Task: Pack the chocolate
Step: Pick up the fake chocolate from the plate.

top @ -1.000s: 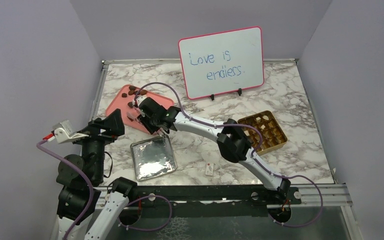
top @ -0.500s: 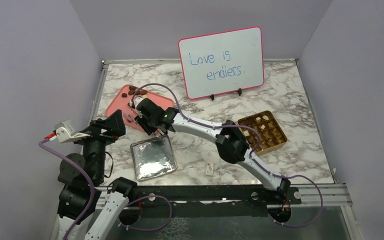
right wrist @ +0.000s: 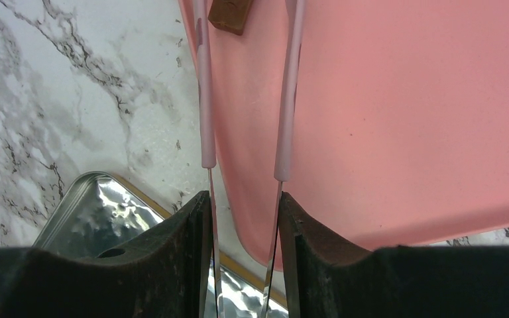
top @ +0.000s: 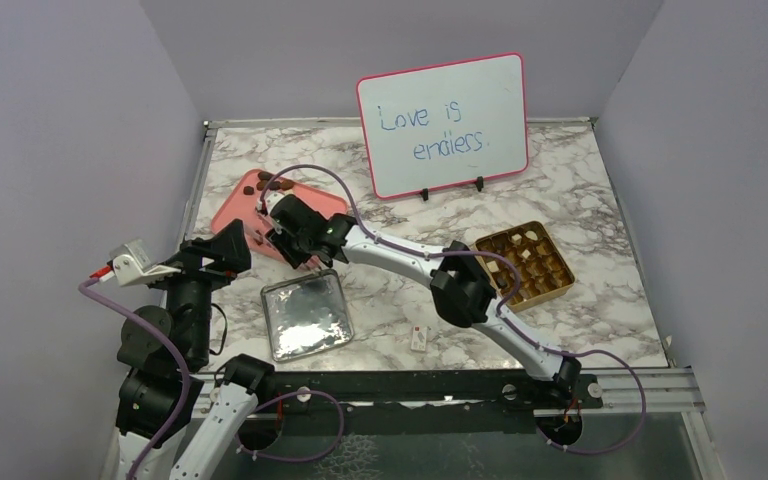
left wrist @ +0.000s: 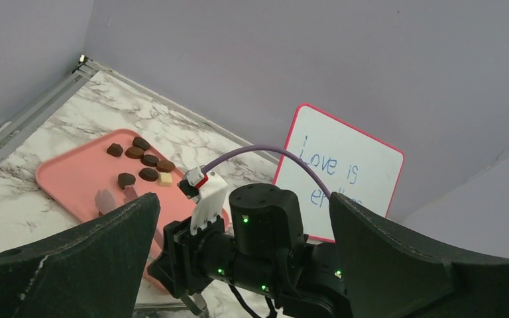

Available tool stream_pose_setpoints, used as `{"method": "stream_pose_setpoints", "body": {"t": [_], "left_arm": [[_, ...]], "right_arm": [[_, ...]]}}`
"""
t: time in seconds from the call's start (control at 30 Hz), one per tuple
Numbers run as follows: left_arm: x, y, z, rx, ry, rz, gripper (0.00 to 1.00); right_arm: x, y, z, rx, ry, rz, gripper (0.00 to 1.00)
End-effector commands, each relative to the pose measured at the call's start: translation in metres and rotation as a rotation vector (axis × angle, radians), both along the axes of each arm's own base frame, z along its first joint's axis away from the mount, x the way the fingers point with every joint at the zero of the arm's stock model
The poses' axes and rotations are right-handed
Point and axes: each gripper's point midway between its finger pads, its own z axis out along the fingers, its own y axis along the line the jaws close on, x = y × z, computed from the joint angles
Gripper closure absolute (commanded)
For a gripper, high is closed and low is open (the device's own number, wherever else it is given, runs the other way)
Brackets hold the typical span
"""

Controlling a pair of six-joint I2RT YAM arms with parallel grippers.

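Left gripper (top: 222, 250) is hanging released, jaws spread wide, raised off the table beside the tray (left wrist: 66, 182). Right gripper (right wrist: 242, 199) is grasping tongs (right wrist: 205, 99), whose pink-sleeved arms are reaching across the tray's edge. Most chocolate (left wrist: 148, 174) is lying clustered at the tray's far end; one brown piece is sitting between the tong arms, contact unclear. Several pieces are sitting in the box (top: 548, 294)

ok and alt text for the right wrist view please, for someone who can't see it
Close-up from the right wrist: black fingers hold pink-tipped tongs out over a pink tray, one brown chocolate between their open tips at the top edge. Marble table lies to the left, a shiny silver tin at lower left.
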Motion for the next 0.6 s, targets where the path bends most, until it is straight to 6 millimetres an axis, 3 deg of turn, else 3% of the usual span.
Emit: {"method": "stream_pose_setpoints", "body": {"t": [0.0, 0.27, 0.57], "left_arm": [[-0.003, 0.005, 0.004, -0.01, -0.021, 0.023, 0.01], [-0.005, 0.005, 0.006, -0.012, -0.026, 0.021, 0.01], [-0.004, 0.006, 0.003, -0.012, -0.024, 0.023, 0.01]], "right_arm": [[-0.017, 0.006, -0.013, -0.021, 0.042, 0.032, 0.56], [-0.019, -0.003, -0.028, -0.075, 0.063, 0.011, 0.57], [-0.016, -0.013, -0.023, -0.098, 0.054, -0.03, 0.7]]}}
